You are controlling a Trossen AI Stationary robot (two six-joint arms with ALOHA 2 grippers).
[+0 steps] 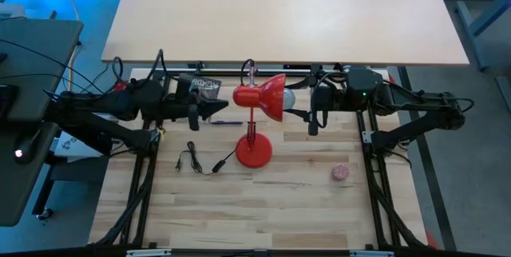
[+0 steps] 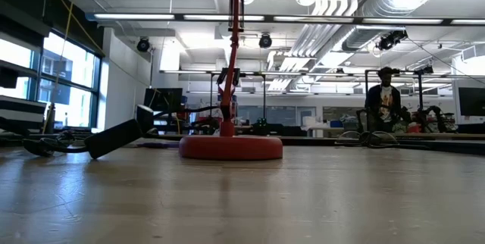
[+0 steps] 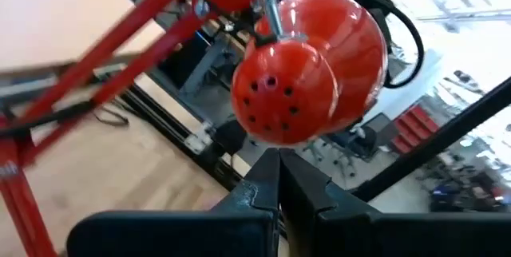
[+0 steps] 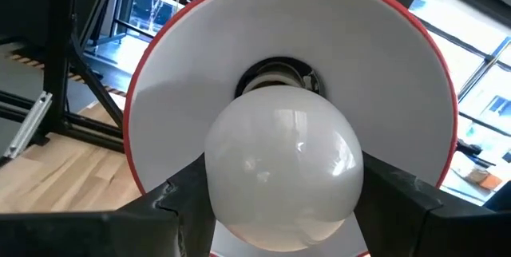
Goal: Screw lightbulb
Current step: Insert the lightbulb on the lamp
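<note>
A red desk lamp stands on its round base (image 1: 254,152) mid-table, its shade (image 1: 270,97) turned so that it opens toward the table's right. The white lightbulb (image 4: 283,173) sits in the shade's mouth with its base at the socket (image 4: 279,77). My right gripper (image 1: 302,102) is shut on the bulb. My left gripper (image 3: 275,179) is shut and empty, its tips right by the shade's perforated rear cap (image 3: 283,89). It also shows in the high view (image 1: 222,110). My right gripper pinches the bulb's round glass globe (image 4: 215,189) between its two fingers (image 4: 180,209), one on each side. The fingers come level from the table's right, along the bulb's axis. The bulb is clear of the table, its base end in the socket. My left gripper: I cannot tell whether its shut tips touch the shade's rear cap.
A small pink ball (image 1: 341,171) lies on the table right of the lamp. The lamp's black cord and plug (image 1: 193,161) lie left of the base. The lamp's stem (image 2: 231,62) rises from the base (image 2: 231,147). A person stands in the room behind.
</note>
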